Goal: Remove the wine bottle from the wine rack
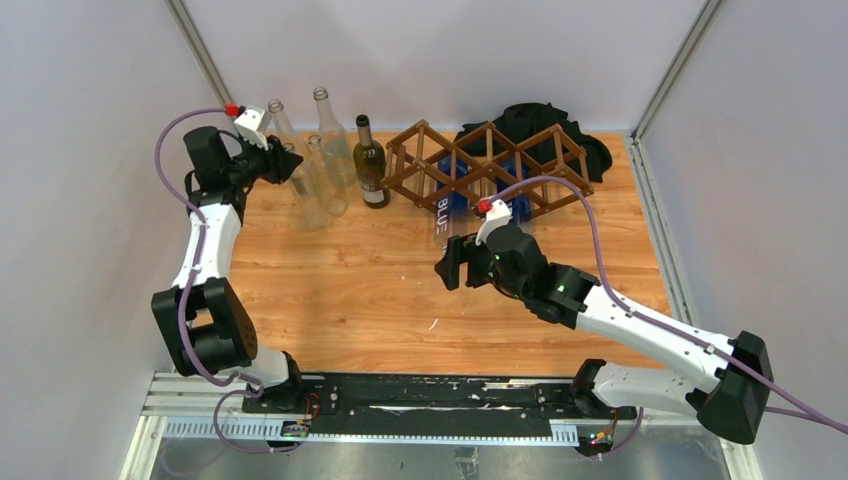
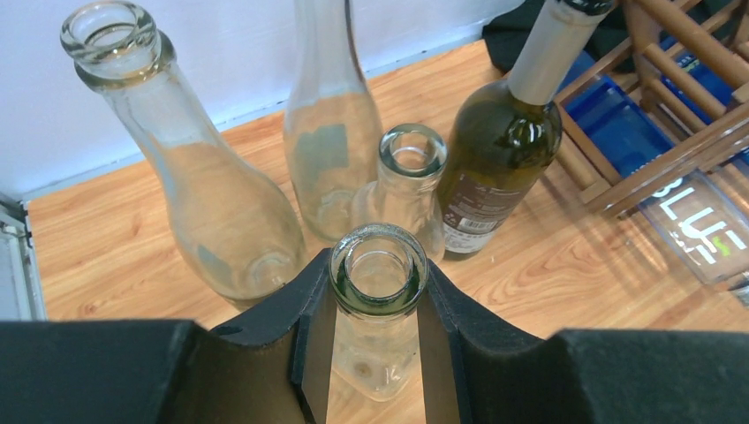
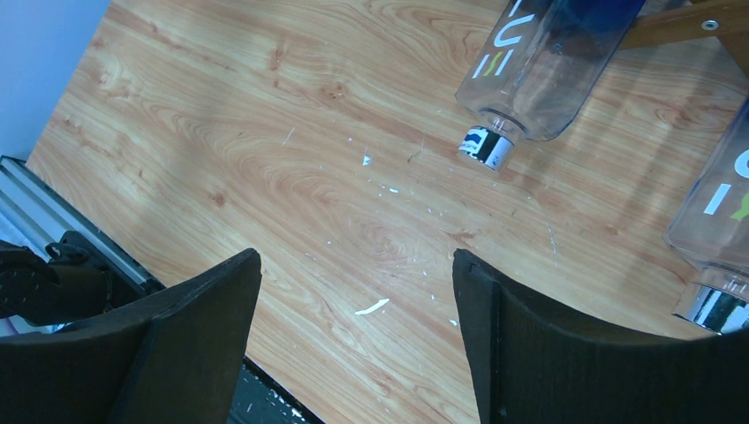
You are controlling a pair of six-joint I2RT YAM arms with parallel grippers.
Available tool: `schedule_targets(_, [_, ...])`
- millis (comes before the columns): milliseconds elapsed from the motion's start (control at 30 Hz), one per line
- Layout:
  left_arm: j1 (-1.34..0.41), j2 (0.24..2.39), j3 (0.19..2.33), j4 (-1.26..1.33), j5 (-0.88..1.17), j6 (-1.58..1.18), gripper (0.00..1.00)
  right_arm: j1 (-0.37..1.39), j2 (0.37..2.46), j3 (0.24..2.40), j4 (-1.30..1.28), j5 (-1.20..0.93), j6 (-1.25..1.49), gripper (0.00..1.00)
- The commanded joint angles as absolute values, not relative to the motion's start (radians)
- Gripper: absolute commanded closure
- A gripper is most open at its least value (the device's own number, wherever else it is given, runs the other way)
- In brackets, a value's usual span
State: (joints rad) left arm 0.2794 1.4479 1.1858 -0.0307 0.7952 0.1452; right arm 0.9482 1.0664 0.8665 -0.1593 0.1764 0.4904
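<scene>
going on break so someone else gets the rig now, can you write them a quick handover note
Left claw: shut on the neck of a clear bottle, which stands upright in the group at the left rear of the table.
Right claw: open, holding nothing, above bare wood in front of the wine rack.
Things: three other clear bottles and a dark green bottle stand left of the rack. Two blue bottles lie in its lower cells, necks pointing out.
Done: the gripped bottle is off the rack.
Left: probably release it, then pull out the blue ones.
</scene>
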Motion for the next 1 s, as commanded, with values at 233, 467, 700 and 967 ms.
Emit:
schedule_targets(233, [0.282,1.465,1.126,0.116,0.777,0.240,1.00,0.915,1.055,0.831,-0.174,0.212,0.518,0.17])
schedule_targets(467, [0.282,1.455,1.081,0.118,0.772,0.282,0.93,0.898,1.074,0.848,-0.185,0.209,0.538,0.09])
schedule_targets(700, [0.282,1.436,1.078,0.098,0.754,0.266,0.40,0.887,1.106,0.884,-0.222,0.237,0.553,0.03])
schedule_targets(967, [0.282,1.391,1.213,-0.225,0.676,0.321,0.00,0.873,1.233,0.986,-0.325,0.320,0.619,0.02])
